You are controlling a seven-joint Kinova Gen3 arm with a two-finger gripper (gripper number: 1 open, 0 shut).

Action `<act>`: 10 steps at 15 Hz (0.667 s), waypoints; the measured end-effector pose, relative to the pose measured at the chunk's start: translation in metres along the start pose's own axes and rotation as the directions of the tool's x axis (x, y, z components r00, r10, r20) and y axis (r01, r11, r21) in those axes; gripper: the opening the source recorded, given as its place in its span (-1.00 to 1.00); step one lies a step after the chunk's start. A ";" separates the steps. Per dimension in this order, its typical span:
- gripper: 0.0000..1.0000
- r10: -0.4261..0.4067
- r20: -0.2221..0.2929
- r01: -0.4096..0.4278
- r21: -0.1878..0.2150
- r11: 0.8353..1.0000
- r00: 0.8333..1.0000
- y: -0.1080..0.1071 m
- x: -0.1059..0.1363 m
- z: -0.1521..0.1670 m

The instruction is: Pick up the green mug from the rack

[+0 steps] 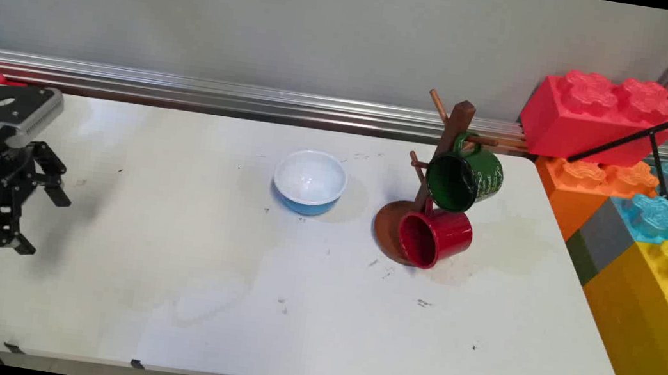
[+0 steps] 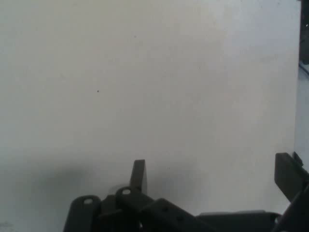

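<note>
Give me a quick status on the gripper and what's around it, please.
Gripper open, empty, over bare white table at its left end. Nearest item: blue bowl, well off. Green mug hangs on wooden mug tree; red mug on a lower peg just above the base.

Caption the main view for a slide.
Open black claw hovers at the white table's left; blue bowl sits mid-table, wooden mug tree with green and red mugs right of centre.

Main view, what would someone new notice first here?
Probably the wooden mug tree right of the table's centre, with a green mug hanging on a peg and a red mug low by its base. A blue bowl sits left of it. At the left edge, the open black gripper hangs over bare table.
</note>
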 end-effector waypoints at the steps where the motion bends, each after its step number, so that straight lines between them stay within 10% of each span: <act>1: 1.00 -0.005 -0.012 0.005 -0.005 1.000 1.000 -0.001 -0.001 0.001; 5: 1.00 -0.043 -0.121 0.041 -0.017 0.999 0.992 -0.007 0.008 0.003; 10: 1.00 -0.132 -0.345 0.126 -0.041 0.991 0.929 -0.025 0.055 -0.003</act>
